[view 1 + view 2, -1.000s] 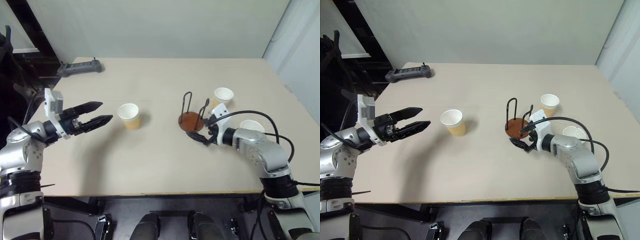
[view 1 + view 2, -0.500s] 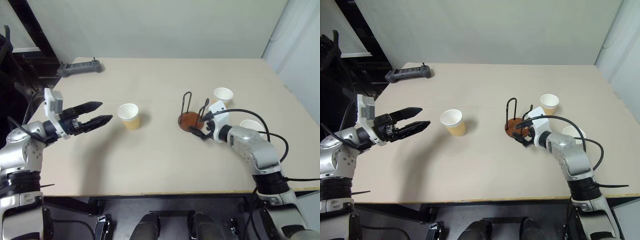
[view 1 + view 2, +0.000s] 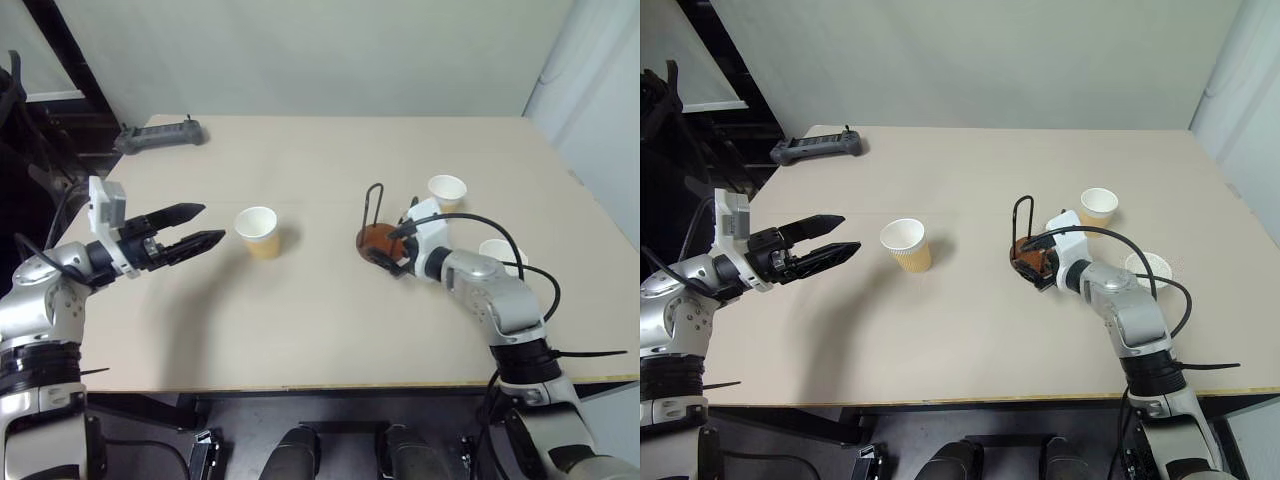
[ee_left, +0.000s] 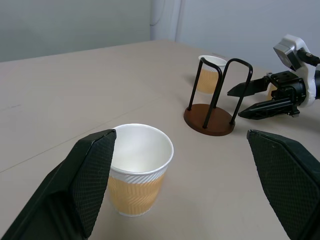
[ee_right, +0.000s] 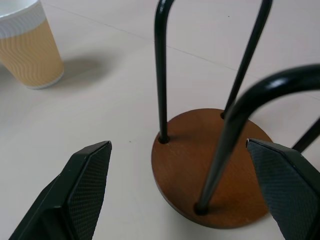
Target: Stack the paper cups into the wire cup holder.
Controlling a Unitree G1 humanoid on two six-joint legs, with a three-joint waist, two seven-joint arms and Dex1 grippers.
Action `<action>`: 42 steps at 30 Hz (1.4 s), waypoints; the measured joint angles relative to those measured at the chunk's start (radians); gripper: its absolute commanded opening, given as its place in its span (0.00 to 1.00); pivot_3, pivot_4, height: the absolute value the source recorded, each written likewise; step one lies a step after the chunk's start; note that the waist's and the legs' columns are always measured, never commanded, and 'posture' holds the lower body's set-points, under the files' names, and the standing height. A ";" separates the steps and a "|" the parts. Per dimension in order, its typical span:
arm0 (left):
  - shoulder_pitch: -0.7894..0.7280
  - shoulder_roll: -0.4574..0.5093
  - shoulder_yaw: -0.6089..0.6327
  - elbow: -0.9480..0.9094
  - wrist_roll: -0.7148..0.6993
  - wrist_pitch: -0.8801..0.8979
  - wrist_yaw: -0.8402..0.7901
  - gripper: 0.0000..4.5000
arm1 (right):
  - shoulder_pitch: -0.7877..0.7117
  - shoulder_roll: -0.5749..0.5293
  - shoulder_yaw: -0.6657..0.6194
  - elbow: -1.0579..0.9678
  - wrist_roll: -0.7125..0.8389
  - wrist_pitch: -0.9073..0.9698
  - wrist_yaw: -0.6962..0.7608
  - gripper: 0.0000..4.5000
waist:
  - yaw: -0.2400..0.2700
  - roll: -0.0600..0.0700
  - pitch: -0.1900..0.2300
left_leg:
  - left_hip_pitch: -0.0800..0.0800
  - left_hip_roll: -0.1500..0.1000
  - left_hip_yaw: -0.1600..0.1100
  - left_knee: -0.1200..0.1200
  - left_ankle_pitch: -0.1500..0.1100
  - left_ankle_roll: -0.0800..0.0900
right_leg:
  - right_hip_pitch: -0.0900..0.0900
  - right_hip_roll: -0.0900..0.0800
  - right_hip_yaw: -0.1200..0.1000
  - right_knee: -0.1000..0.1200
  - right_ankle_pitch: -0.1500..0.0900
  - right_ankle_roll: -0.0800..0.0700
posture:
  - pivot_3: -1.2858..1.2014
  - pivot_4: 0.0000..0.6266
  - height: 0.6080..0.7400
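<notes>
The wire cup holder (image 3: 377,240), a brown disc with two dark wire loops, stands empty right of the table's middle. My right gripper (image 3: 390,254) is open at its near right side, one finger on either side of the base (image 5: 210,170). One paper cup (image 3: 257,232) stands upright left of the holder, in front of my open left gripper (image 3: 210,223), which hovers apart from it. A second cup (image 3: 447,190) stands behind the holder to the right. A third cup (image 3: 497,251) sits behind my right forearm, partly hidden.
A dark hand-held controller (image 3: 160,134) lies at the far left corner of the beige table (image 3: 320,320). A black cable (image 3: 500,235) loops over my right forearm. The wall runs close behind the table's far edge.
My right gripper has moved left and forward, from beside the holder to straddling its base. The left gripper and the cups have stayed put.
</notes>
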 measured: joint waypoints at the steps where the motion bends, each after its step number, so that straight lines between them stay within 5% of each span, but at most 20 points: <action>1: 0.000 0.000 0.000 0.000 0.000 0.000 0.000 1.00 | 0.000 0.007 0.000 0.002 0.000 0.003 -0.003 0.95 | 0.000 0.000 0.000 | 0.000 0.000 0.000 0.000 0.000 0.000 | 0.000 0.000 0.000 0.000 0.000 0.000 | 0.52 0.24 1.00; 4: -0.001 0.000 -0.001 0.000 0.001 0.000 0.000 1.00 | 0.000 0.013 0.000 0.005 0.000 0.008 -0.007 0.80 | 0.000 0.000 0.000 | 0.000 0.000 0.000 0.000 0.000 0.000 | 0.000 0.000 0.000 0.000 0.000 0.000 | 0.52 0.24 1.00; 14: -0.002 0.000 -0.001 0.000 0.006 0.000 -0.012 1.00 | 0.000 0.028 -0.004 0.004 0.000 0.019 -0.016 0.01 | 0.000 0.000 0.000 | 0.000 0.000 0.000 0.000 0.000 -0.001 | 0.000 0.000 0.000 0.000 0.000 0.000 | 0.52 0.24 1.00; 27: -0.003 0.000 -0.002 0.000 0.009 0.001 -0.014 1.00 | -0.005 0.022 -0.006 -0.012 0.024 0.055 0.029 0.01 | 0.000 -0.004 -0.002 | 0.000 0.000 0.000 0.000 -0.001 -0.002 | 0.000 0.000 0.000 0.002 0.000 -0.001 | 0.52 0.24 1.00; 42: -0.033 0.000 -0.030 0.025 0.014 0.001 -0.020 1.00 | -0.137 -0.230 0.115 0.095 0.065 -0.044 0.488 0.01 | -0.001 -0.005 -0.003 | -0.001 0.001 0.000 0.000 0.003 0.004 | -0.001 0.000 0.000 0.001 -0.002 -0.002 | 0.52 0.24 1.00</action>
